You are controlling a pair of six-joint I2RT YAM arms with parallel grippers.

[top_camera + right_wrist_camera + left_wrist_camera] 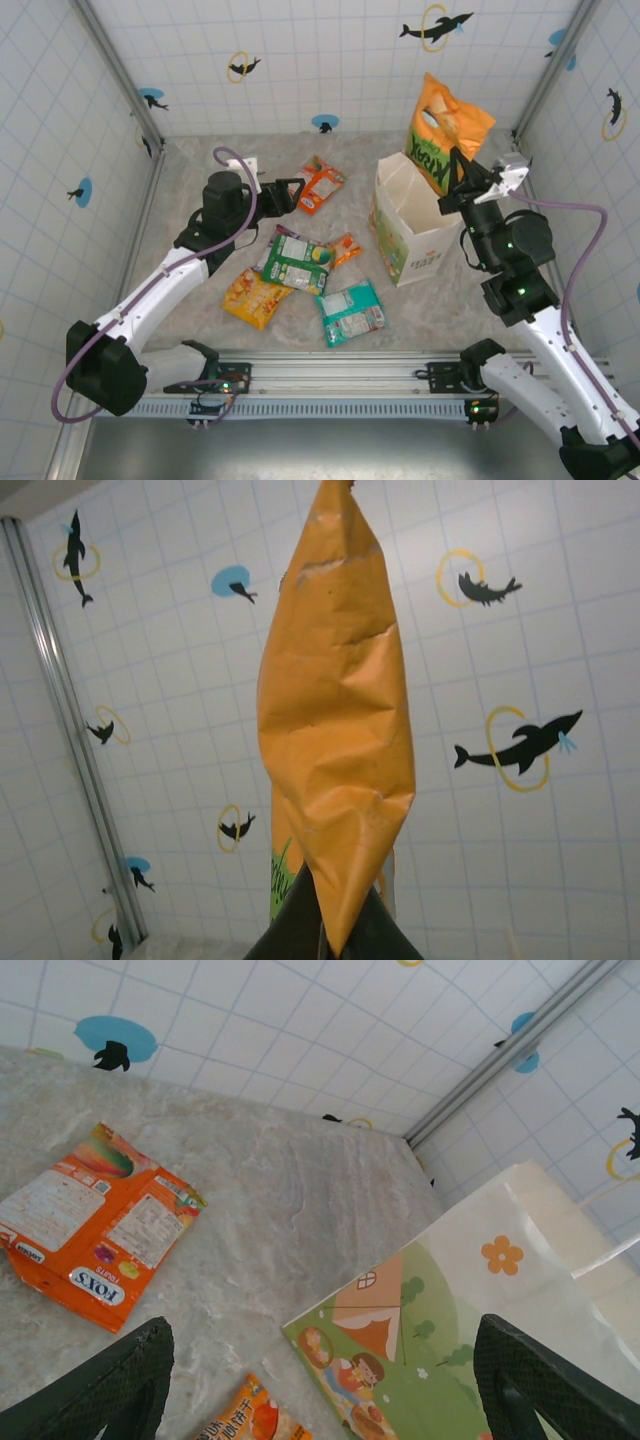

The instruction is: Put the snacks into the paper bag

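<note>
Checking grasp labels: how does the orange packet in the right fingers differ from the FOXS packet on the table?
Held packet stands upright near the paper bag; FOXS packet lies flat on the table. Held packet looks bigger, green lettering; FOXS packet has white panels. Both orange.

table [440,305] | lying: 5 snack packets [297,260] | standing: paper bag [415,245]

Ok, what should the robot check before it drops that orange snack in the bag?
1. Right gripper shut on the orange packet: ok.
2. Paper bag upright, mouth open: ok.
3. Packet right over the bag's mouth: cannot tell.
4. Left gripper open, apart from the bag: ok.
5. All snacks bagged: not ok, five loose packets lie outside.
</note>
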